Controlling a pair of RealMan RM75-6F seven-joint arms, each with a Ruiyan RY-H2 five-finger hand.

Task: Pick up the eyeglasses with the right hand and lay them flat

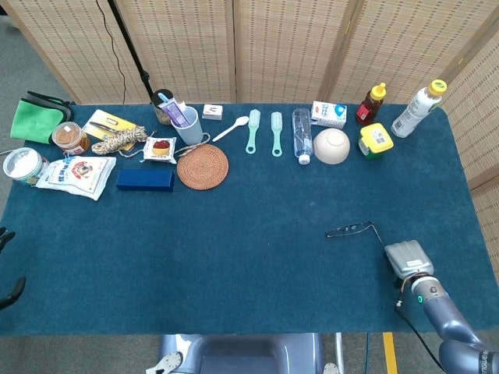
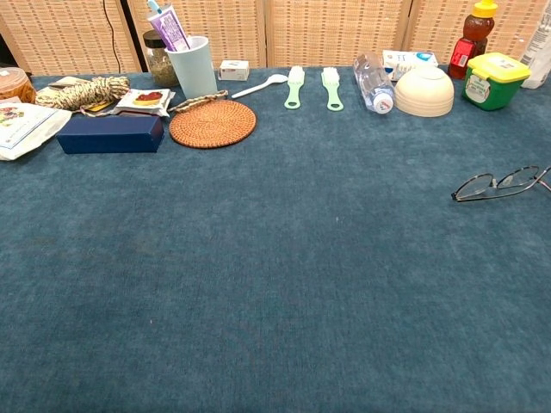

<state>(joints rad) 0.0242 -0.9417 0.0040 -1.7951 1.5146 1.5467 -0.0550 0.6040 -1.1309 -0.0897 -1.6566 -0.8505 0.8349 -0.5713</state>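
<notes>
While eyeglasses [image 1: 360, 231] lie on cloth, right hand [image 1: 408, 259] sits just beside; fingers hidden, state unclear.

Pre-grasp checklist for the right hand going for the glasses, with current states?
1. Thin dark wire-framed eyeglasses in view on the blue cloth table: ok.
2. Space around the eyeglasses free of other items: ok.
3. Right hand near the eyeglasses, beside the temple arm: ok.
4. Right hand touching the eyeglasses: cannot tell, any contact is hidden.
5. Right hand's fingers open: cannot tell, only its back shows.
6. Left hand away from the eyeglasses: ok, at the table's far left edge.
</notes>
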